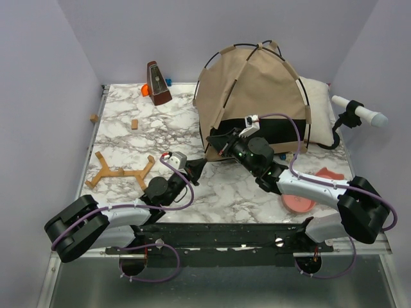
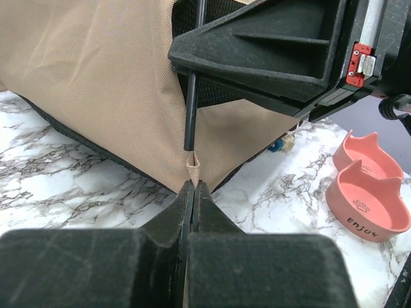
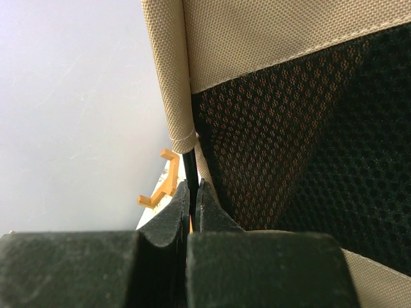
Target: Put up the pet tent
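Note:
The pet tent [image 1: 253, 96] stands at the back right, tan fabric with thin black poles crossing on top and a black mesh panel [image 3: 302, 135]. My left gripper [image 2: 193, 184] is shut on the small tan webbing loop [image 2: 192, 168] at the tent's front left corner [image 1: 207, 154]. The free end of a black pole [image 2: 190, 115] hangs just above that loop. My right gripper [image 3: 194, 185] is shut on this pole [image 3: 190, 167] just below its tan sleeve [image 3: 172, 83]. In the top view the left gripper [image 1: 198, 168] and right gripper [image 1: 215, 146] meet at that corner.
Two pink cat-ear bowls [image 2: 369, 199] sit right of the tent corner, near the right arm [image 1: 298, 202]. A wooden cross frame [image 1: 122, 172], small wooden blocks [image 1: 135, 124] and a metronome [image 1: 158, 83] are at the left. A white pillow [image 1: 319, 106] and a white-tipped tool [image 1: 359, 112] lie right of the tent.

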Robot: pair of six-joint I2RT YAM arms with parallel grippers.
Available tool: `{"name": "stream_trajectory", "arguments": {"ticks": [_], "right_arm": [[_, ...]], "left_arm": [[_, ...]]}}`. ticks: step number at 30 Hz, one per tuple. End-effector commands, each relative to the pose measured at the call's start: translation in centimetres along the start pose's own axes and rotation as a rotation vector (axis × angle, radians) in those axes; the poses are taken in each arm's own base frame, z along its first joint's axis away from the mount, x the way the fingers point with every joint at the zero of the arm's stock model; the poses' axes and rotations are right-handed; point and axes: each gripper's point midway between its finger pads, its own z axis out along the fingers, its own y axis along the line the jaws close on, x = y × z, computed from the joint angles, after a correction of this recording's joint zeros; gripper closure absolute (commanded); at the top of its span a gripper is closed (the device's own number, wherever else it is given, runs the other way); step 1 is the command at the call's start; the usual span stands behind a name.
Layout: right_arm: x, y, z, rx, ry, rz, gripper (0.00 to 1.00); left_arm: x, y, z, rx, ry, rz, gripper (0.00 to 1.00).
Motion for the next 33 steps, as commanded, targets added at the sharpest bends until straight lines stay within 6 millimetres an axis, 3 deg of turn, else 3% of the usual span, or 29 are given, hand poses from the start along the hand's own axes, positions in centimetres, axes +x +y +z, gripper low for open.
{"name": "stream_trajectory", "arguments": {"ticks": [1, 15, 33], "right_arm": [[-1.9, -1.1, 0.8, 0.070, -0.078, 0.009, 1.00], [-0.2, -3.0, -0.1, 0.113, -0.036, 0.007, 1.00], [1.0, -4.0, -0.6, 0.133, -0.003, 0.012, 1.00]], "left_arm": [[-0.6, -0.3, -0.3, 0.004, -0.036, -0.026, 1.00], [-1.1, 0.1, -0.3, -0.029, -0.041, -0.042, 1.00], [-1.1, 0.1, -0.1, -0.039, -0.033, -0.054, 1.00]]}}
